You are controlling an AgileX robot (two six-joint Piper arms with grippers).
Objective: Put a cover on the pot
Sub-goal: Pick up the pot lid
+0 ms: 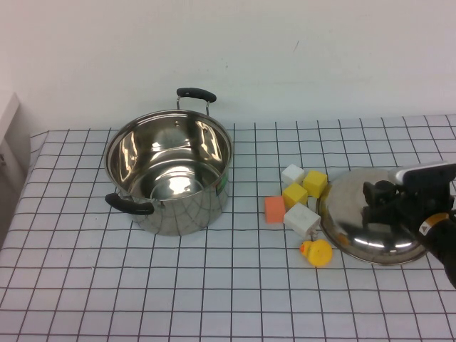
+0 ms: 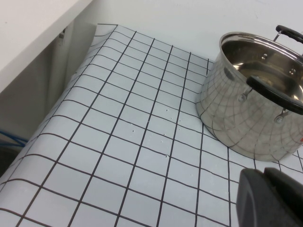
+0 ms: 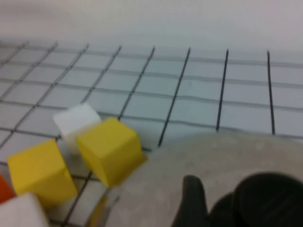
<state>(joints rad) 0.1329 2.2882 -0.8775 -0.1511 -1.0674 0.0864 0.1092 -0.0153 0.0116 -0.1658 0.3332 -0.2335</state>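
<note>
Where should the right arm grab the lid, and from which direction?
Take the lid by its black knob, coming nearly sideways from the right: the lid lies dome-up, its smooth steel offers no other grip. The right gripper is already at the knob. The left gripper sits near the pot.

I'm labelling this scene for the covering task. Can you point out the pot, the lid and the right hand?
pot [image 1: 171,187]: high view, on its shiny inner floor.
lid [image 1: 356,206]: high view, on the bare steel dome left of the knob.
right hand [image 1: 379,199]: high view, over the lid's knob.
</note>
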